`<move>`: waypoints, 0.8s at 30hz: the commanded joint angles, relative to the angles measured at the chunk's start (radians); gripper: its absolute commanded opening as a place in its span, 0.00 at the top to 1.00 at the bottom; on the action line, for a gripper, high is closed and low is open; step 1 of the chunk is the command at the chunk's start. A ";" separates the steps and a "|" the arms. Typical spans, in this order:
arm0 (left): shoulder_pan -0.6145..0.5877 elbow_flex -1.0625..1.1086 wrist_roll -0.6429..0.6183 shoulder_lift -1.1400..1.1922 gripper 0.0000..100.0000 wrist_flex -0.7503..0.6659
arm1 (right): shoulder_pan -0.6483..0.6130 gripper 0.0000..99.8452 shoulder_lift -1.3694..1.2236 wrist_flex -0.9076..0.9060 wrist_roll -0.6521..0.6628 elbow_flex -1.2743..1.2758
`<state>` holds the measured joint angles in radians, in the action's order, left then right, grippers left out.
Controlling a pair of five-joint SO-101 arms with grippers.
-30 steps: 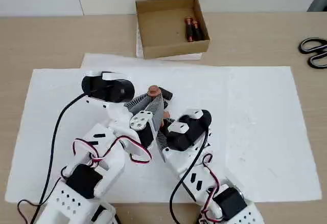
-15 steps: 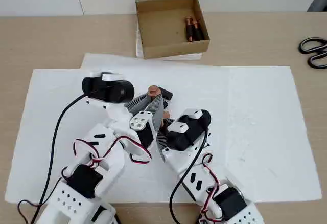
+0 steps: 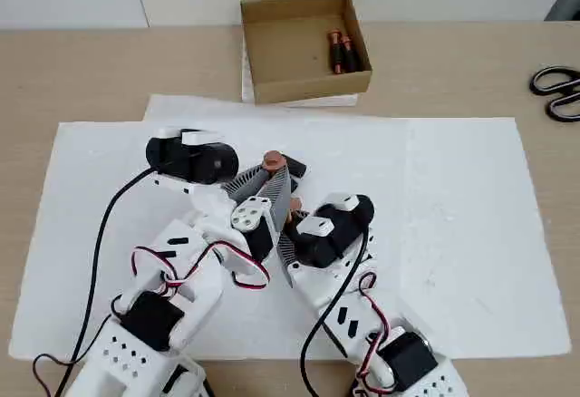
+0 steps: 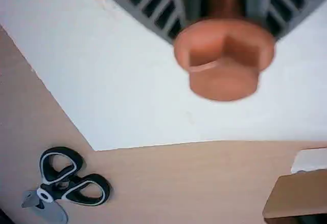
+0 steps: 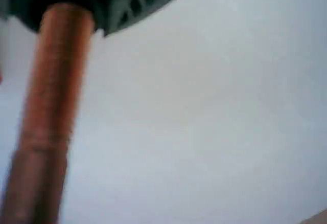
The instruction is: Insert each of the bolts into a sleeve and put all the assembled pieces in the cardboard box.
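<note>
My left gripper is shut on a copper bolt over the white paper; its hex head sticks out past the grey fingers. Close beside it, my right gripper is shut on a black sleeve, and a threaded copper shaft juts out of that sleeve. A black piece lies right beside the bolt head; I cannot tell whether it touches it. The cardboard box stands at the far edge of the paper with two assembled pieces inside.
A white paper sheet covers the middle of the wooden table. Black-handled scissors lie at the far right edge, and the scissors also appear in the left wrist view. A second paper piece sticks out under the box.
</note>
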<state>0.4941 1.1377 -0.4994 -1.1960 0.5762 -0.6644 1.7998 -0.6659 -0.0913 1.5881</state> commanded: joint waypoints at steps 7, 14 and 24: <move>0.005 0.010 0.026 -0.006 0.99 -0.018 | 0.001 1.00 0.015 0.031 0.003 -0.018; 0.006 0.010 0.066 -0.009 0.99 0.015 | 0.002 1.00 0.015 0.031 0.003 -0.018; 0.032 0.010 0.087 -0.014 0.99 0.106 | 0.004 1.00 0.015 0.031 0.003 -0.018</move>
<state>0.5263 1.1577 -0.4227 -1.1960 0.6590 -0.6659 1.7998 -0.6644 -0.0913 1.5881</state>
